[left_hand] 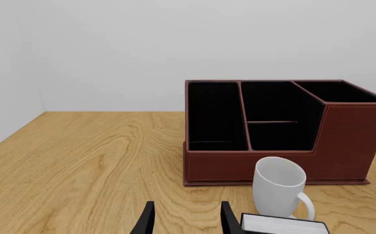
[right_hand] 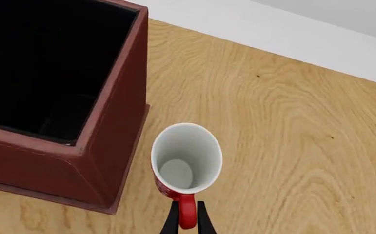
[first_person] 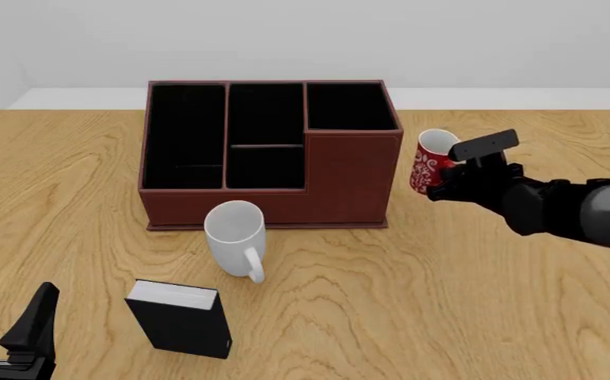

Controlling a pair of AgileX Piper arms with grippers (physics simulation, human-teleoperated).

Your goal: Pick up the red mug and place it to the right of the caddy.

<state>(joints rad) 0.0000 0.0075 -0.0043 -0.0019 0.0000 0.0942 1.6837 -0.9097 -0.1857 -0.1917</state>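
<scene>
Down at the near edge of the front view we see our left gripper (first_person: 7, 321), low over the table (first_person: 442, 301) at the near left corner. Its two black fingers (left_hand: 146, 222) are spread apart with nothing between them.

Just past it stands a small black box (first_person: 178, 318) with a white top edge. Behind that is a plain white mug (first_person: 235, 234), its handle pointing toward us. It stands right in front of the caddy (first_person: 342, 178).

We see the caddy as a big red-brown box with black spaces inside. It sits in the middle of the table.

Our red mug (first_person: 430, 169) is to the right of the caddy, close beside it but not touching. It is upright and white inside. Our right gripper (right_hand: 185, 220) is pinching the mug's red handle (right_hand: 186, 212) between its two thin fingers. We cannot tell if the mug is resting on the table or lifted a little.
</scene>
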